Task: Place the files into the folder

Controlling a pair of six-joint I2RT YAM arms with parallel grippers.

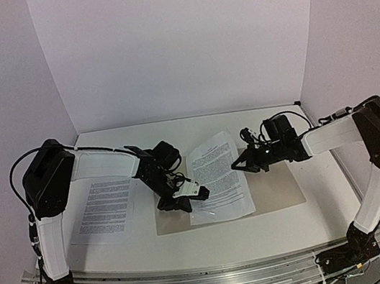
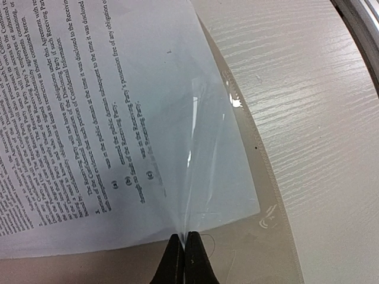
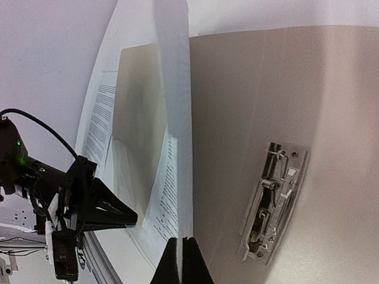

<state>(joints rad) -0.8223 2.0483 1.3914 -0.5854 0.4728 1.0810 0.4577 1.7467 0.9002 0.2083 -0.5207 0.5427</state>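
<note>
the tan folder (image 1: 278,189) lies open and flat on the white table (image 1: 193,247), in the middle, between the two arms. on its inside, toward the right, sits a small metal clip (image 3: 272,201).

one paper (image 1: 215,181) full of small black print lies on the middle of the folder, a bit crooked. a second paper (image 1: 106,208) lies flat on the table to the left, beside the folder and not on it.

the left gripper (image 2: 184,251) is at the near left corner of the paper on the folder. its jaws are pressed together. a thin clear film (image 2: 207,154) lies over the paper and comes up in a shiny fold right into the tips, so it looks pinched there.

the right gripper (image 3: 182,257) is at the right edge of the same paper. its jaws are pressed together too, and the paper's edge stands up straight out of them.

some words on the paper can be read in the left wrist view: "confidential information", "receiving party's possession free of any obligation of" and "was in the public domain". a small "1." sits near the bottom of the page.
</note>
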